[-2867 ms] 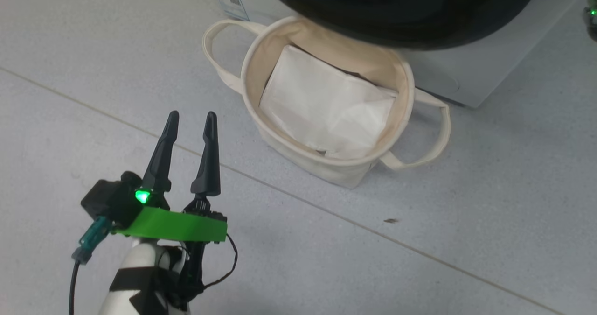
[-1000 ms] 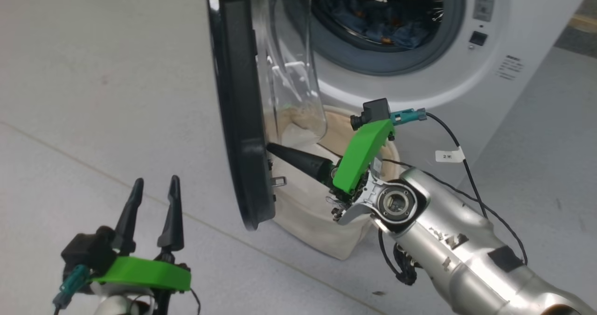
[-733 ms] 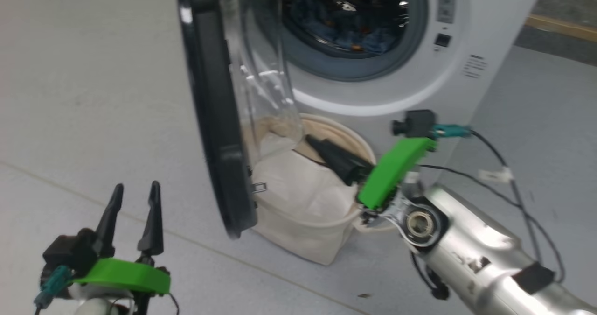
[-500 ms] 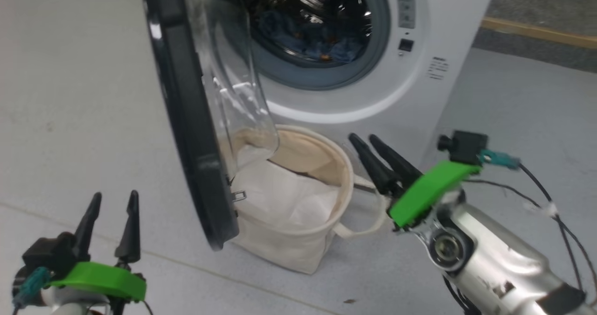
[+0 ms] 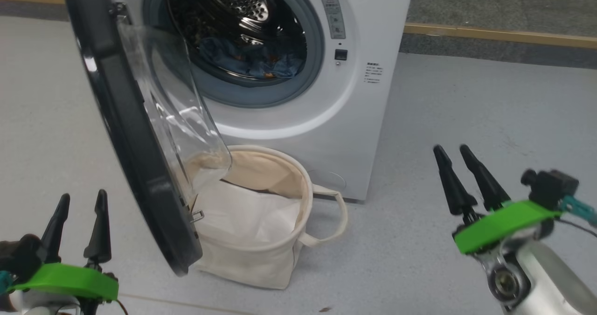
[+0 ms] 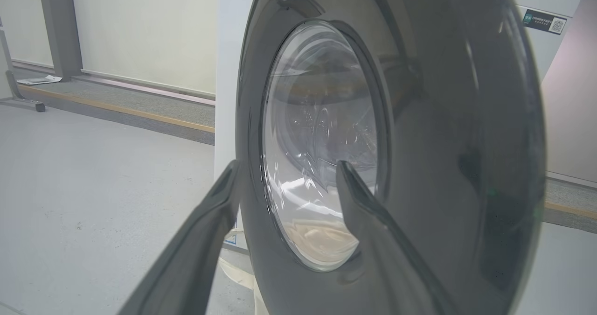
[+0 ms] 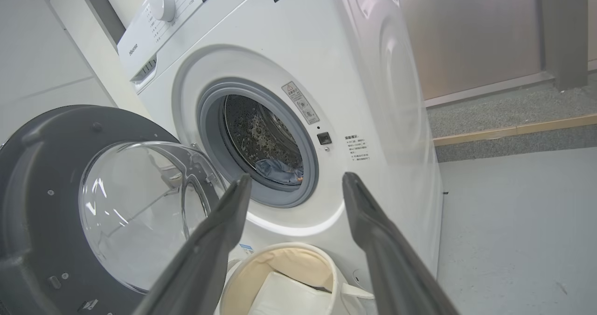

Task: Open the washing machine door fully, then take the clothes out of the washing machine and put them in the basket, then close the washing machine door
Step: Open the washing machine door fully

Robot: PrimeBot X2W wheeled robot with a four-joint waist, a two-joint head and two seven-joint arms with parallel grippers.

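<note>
The white washing machine (image 5: 368,35) (image 7: 289,39) stands with its black-rimmed door (image 5: 130,133) (image 6: 419,142) (image 7: 42,175) swung out to the left, glass bowl bulging inward. Light blue clothes (image 5: 252,63) (image 7: 277,169) lie at the bottom of the drum. The cream basket (image 5: 275,254) (image 7: 289,254) sits on the floor below the drum mouth, holding a plain white sheet (image 5: 247,217). My left gripper (image 5: 81,200) (image 6: 287,168) is open at lower left, outside the door. My right gripper (image 5: 452,149) (image 7: 296,179) is open at lower right, empty, apart from the machine.
Grey floor (image 5: 466,119) spreads right of the machine. A wooden strip (image 5: 499,34) borders darker carpet behind. The door's lower edge hangs over the basket's left side.
The head camera has tilted up, showing more of the machine. My right gripper has drawn back from the door's inner side, over the basket, to the lower right. The door stands open.
</note>
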